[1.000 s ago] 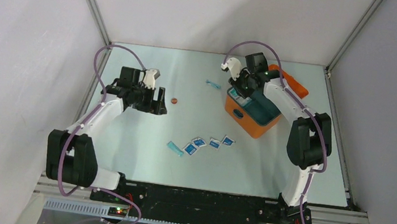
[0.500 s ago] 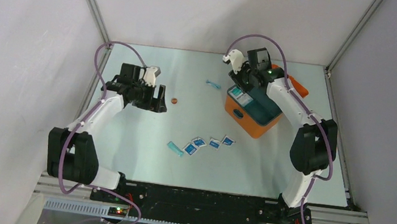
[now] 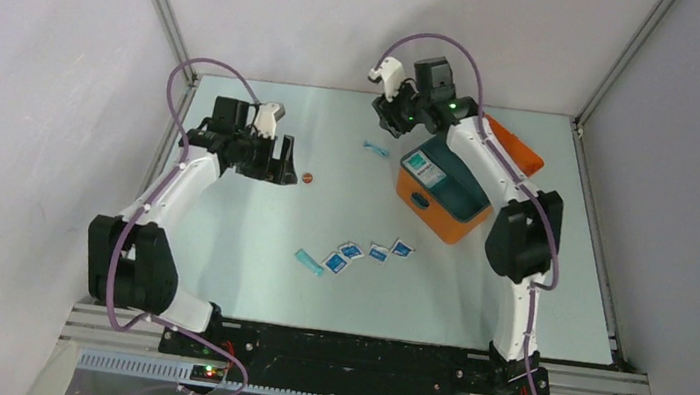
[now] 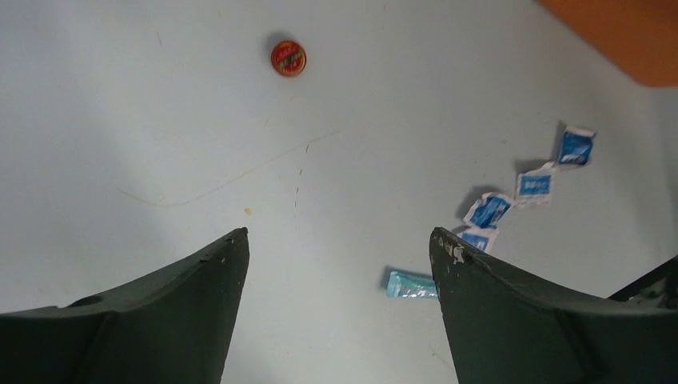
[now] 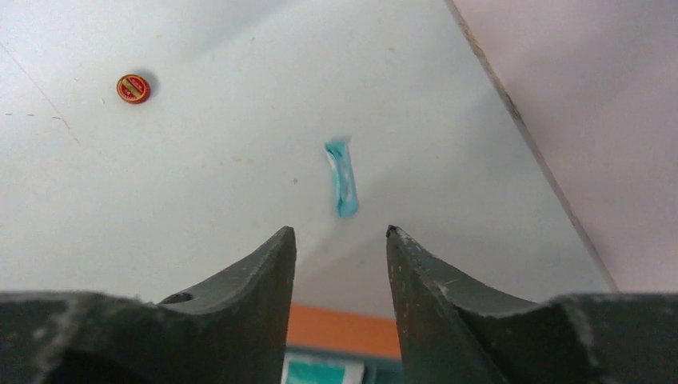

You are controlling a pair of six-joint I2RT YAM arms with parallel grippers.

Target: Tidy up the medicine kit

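Left tool (image 4: 340, 234): wide, empty.
Right tool (image 5: 340, 234): parted, seemingly empty.
Risk: flat teal packet (image 5: 342, 178), 10 o'clock of medicine kit (image 3: 453, 228), may slip the pinch.

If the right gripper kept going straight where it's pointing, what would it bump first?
Probably the small teal plastic packet lying on the grey table; it sits straight ahead of the right gripper, in line with its open jaws. Depth is unclear, so it might touch bare table beside it.
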